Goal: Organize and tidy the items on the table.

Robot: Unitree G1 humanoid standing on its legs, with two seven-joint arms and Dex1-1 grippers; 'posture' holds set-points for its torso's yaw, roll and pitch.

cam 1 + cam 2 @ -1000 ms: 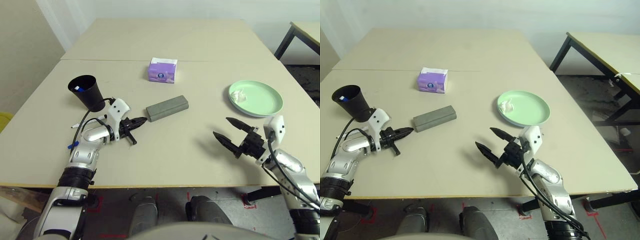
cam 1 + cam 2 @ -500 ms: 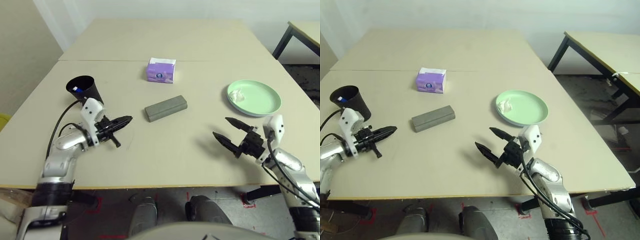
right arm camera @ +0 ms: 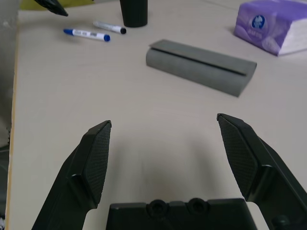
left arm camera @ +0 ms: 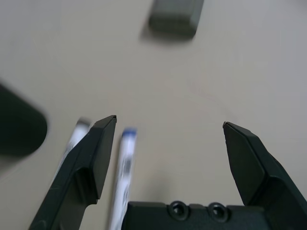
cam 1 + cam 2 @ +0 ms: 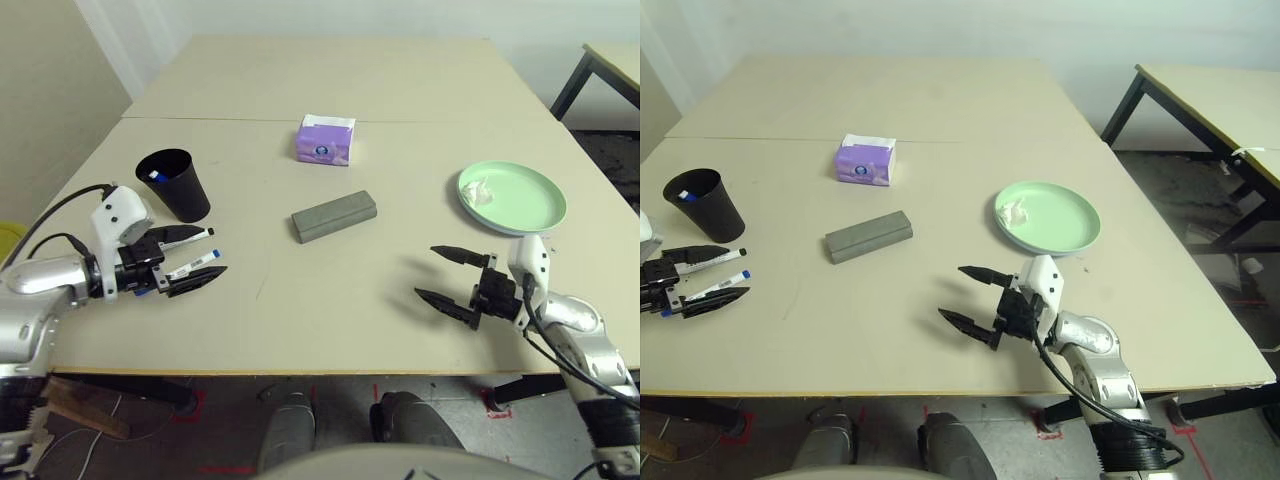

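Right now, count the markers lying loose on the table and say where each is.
2. The black-capped marker lies beside the black cup; the blue-capped marker lies next to it, nearer the table edge. The cup holds something blue-tipped, perhaps another.

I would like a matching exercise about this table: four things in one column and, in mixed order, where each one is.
Things:
1. crumpled tissue
2. grey case
3. two markers
4. purple tissue box

Places:
A. near the seam of the table
B. lying beside the black cup
C. on the green plate
D. middle of the table, in front of the tissue box

Pairs: 1-C, 2-D, 3-B, 4-A
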